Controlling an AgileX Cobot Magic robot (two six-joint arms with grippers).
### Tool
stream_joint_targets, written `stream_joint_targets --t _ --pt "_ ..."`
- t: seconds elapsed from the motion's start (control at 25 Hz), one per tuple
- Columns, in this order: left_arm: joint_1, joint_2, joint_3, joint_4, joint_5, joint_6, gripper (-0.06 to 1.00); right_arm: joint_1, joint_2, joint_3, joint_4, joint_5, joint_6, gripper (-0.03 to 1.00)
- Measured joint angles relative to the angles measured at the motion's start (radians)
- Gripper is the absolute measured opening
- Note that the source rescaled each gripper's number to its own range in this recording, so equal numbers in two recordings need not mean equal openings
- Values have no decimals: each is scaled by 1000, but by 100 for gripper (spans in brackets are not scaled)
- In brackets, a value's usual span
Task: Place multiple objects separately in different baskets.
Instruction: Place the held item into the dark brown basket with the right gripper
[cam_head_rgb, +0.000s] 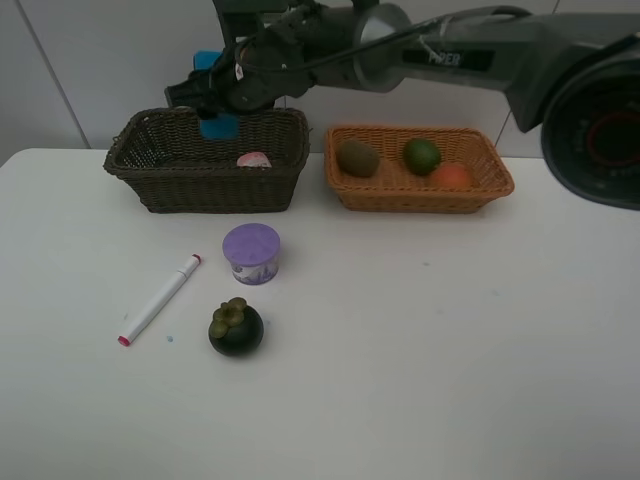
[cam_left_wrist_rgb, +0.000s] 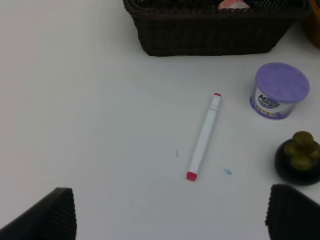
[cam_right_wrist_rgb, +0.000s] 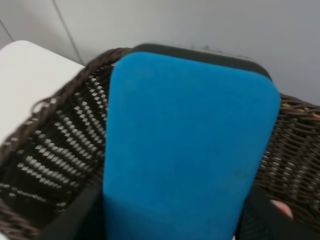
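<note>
Blue flat block (cam_right_wrist_rgb: 190, 145) in right pincer (cam_head_rgb: 215, 110), just above dark basket (cam_head_rgb: 200, 188)

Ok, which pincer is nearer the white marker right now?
Left. The left pincer is open with the marker just ahead of it; the right pincer is over the dark basket, gripping the blue block.

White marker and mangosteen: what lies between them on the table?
No object: between the white marker and the mangosteen is bare table with one tiny blue speck, clearest in the left wrist view.
</note>
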Motion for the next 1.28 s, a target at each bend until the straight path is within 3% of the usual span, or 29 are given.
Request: stream_joint_targets --t 0.44,1.28 --pt "0 0 0 0 0 0 100 -58 100 0 -48 -92 0 40" --pt "0 0 0 0 0 0 100 -61 100 -1 -51 -100 -1 40"
